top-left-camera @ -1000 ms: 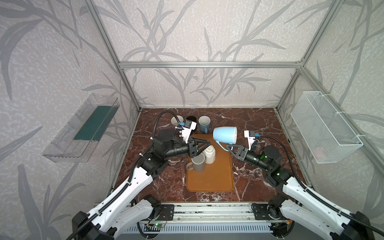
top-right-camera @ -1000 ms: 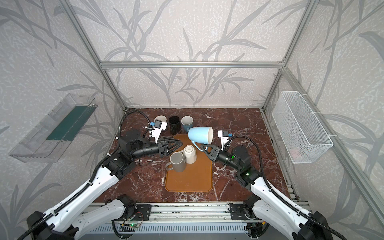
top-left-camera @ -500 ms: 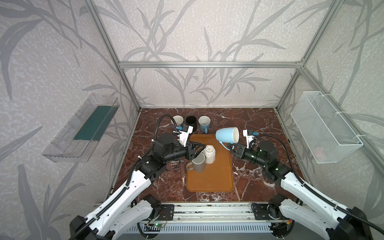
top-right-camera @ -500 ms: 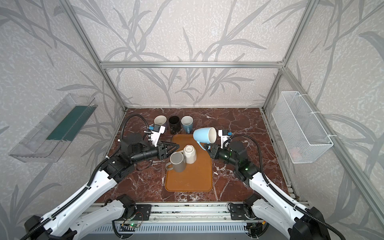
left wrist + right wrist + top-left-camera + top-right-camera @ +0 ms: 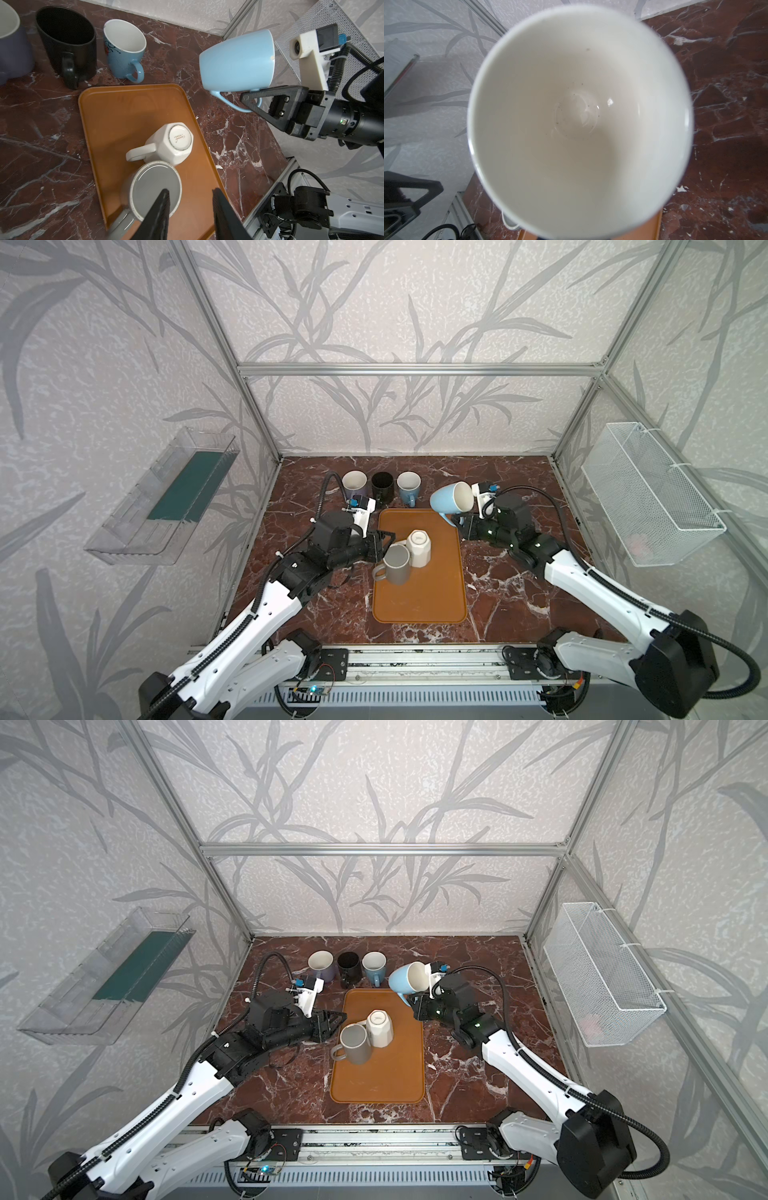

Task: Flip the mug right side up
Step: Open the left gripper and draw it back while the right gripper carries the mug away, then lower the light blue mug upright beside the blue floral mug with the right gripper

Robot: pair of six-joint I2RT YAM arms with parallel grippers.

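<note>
Blue mug (image 5: 236,62) tipped further upright, right end effector (image 5: 249,99) clamped on handle (image 5: 228,102), left end effector (image 5: 189,193) apart.

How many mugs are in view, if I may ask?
6: purple mug, black mug, patterned blue mug behind the tray; grey mug, white mug on it; light blue mug in the right gripper.

The right hand (image 5: 411,1003) holds the light blue mug (image 5: 400,978) sideways by its handle.

Lab test cell, aluminium frame (image 5: 415,369) (wallpapered panels (image 5: 415,302))
</note>
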